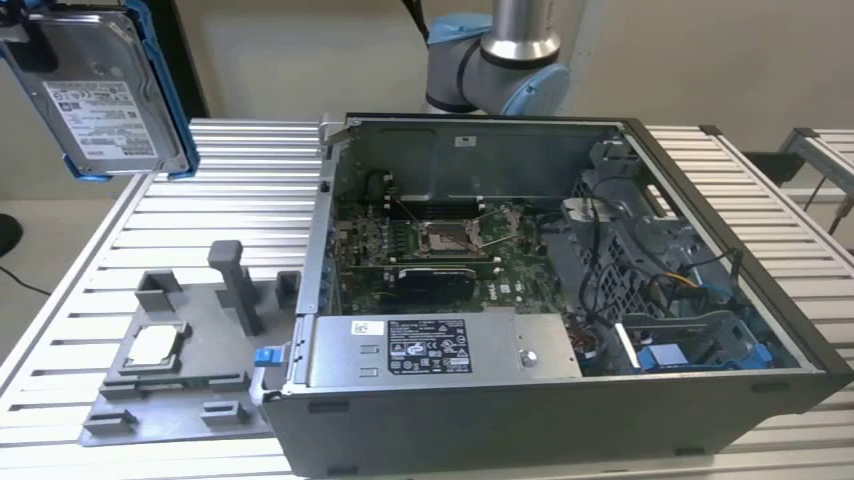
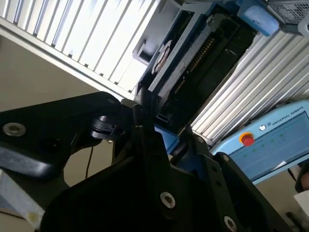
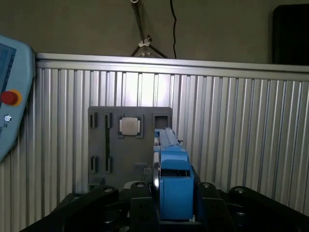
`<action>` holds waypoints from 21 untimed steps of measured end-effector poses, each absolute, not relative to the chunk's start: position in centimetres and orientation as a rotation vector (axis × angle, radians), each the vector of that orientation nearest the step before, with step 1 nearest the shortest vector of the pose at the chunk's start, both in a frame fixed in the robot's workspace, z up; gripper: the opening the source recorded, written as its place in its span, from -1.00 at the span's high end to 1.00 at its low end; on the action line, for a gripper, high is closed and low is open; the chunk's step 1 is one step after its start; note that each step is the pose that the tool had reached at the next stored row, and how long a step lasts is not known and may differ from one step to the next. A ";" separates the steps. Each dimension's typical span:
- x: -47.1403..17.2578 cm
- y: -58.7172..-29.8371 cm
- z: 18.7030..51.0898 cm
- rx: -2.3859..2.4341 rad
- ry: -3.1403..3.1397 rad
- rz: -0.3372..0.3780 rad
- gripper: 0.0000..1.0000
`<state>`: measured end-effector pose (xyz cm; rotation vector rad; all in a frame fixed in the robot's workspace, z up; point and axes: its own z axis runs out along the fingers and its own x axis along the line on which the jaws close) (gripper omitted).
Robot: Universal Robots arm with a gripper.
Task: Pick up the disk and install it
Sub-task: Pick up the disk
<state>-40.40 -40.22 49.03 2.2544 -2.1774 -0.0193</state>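
The disk (image 1: 110, 100), a silver-grey drive with a white label in a blue frame, hangs high above the slatted table at the exterior view's far left. My gripper (image 1: 24, 30) is shut on its upper end. In the first wrist view the blue frame's edge (image 3: 173, 169) stands between the black fingers (image 3: 140, 203) of my gripper (image 3: 173, 195). In the second wrist view the disk (image 2: 193, 58) reaches away from my gripper (image 2: 161, 133), edge-on. The open computer case (image 1: 627, 130) lies to the exterior view's right of the disk, well below it.
Inside the case are a motherboard (image 1: 441, 240), a labelled grey power-supply box (image 1: 427, 345) and a drive cage with blue parts (image 1: 667, 355). A grey fixture plate (image 1: 200, 385) holding a small silver chip (image 1: 154, 345) lies beside the case. A pendant with a red button (image 3: 10, 98) rests on the table.
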 end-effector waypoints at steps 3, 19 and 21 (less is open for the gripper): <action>-40.4 -40.2 49.0 2.254 -2.177 -0.019 1.00; -39.5 -40.2 49.0 2.254 -2.177 -0.018 1.00; -39.5 -40.2 49.0 2.254 -2.177 -0.018 1.00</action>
